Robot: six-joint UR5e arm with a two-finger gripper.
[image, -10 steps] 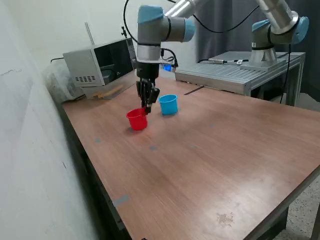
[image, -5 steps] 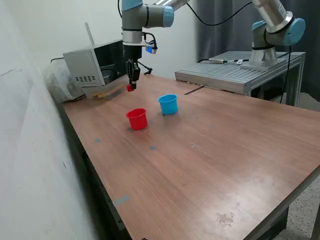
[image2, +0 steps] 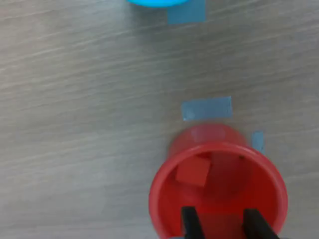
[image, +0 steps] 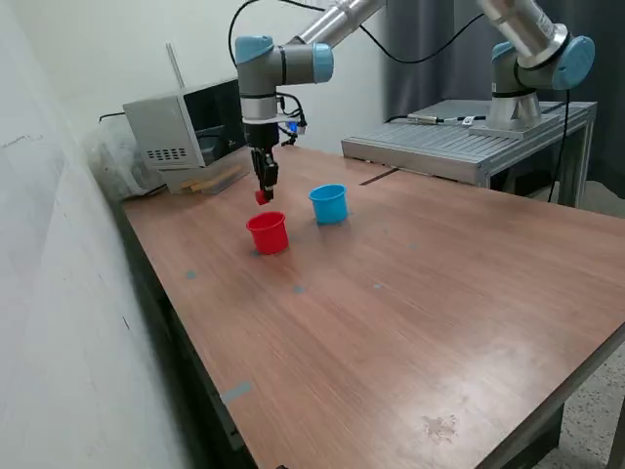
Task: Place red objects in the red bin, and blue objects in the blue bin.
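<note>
red cube carried over the red bin

the gripper (image: 263, 195) is clamped on a small red cube (image: 262, 197), hanging just above and slightly to the far side of the red bin (image: 268, 234). the wrist view shows another red cube (image2: 192, 172) already inside. the blue bin (image: 329, 203) sits just to the exterior view's right. judging by this, release needs the bin's mouth directly below.
</note>
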